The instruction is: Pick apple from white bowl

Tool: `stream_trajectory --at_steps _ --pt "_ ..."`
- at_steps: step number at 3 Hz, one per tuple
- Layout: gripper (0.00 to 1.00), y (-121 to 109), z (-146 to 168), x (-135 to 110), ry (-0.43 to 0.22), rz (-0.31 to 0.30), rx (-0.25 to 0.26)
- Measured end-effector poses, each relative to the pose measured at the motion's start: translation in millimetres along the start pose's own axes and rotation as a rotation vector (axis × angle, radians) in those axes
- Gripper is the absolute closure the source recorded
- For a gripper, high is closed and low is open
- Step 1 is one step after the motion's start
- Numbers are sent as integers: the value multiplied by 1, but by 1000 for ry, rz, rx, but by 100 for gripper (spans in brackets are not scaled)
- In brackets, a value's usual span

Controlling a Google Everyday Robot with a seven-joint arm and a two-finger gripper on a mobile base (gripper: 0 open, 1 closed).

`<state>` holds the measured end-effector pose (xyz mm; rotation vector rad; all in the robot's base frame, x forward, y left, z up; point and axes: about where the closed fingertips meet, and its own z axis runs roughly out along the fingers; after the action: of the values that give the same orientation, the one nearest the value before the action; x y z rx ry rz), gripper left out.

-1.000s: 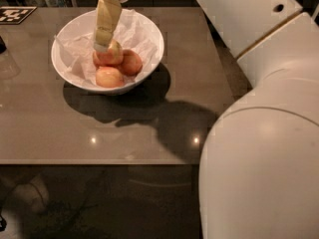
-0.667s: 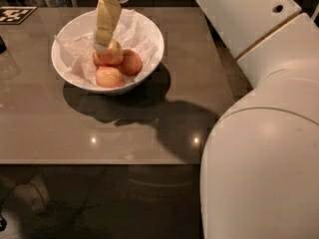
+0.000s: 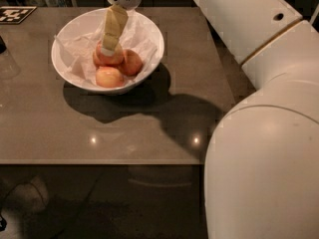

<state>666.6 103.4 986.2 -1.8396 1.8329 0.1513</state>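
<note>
The white bowl (image 3: 155,40) stands on the table at the back left, lined with crumpled white paper. Three apples show in it. My gripper (image 3: 107,50) reaches down from above towards the bowl, and its tip is above the back-left apple (image 3: 117,59), the reddest of the three. Two paler orange-pink apples lie beside it, one to the right (image 3: 132,62) and one in front (image 3: 109,77). The gripper hides the top of the reddest apple, so no yellow-green patch shows.
The brown table (image 3: 149,128) has its front edge near the middle of the view. My white arm (image 3: 259,39) and base fill the right side. A black-and-white marker (image 3: 12,14) lies at the back left corner, and a clear glass (image 3: 6,63) stands at the left edge.
</note>
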Motion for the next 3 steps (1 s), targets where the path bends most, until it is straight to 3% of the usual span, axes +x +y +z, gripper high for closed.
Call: stream_trajectory --at_steps 3 --pt "0 3 44 15 43 40 -55"
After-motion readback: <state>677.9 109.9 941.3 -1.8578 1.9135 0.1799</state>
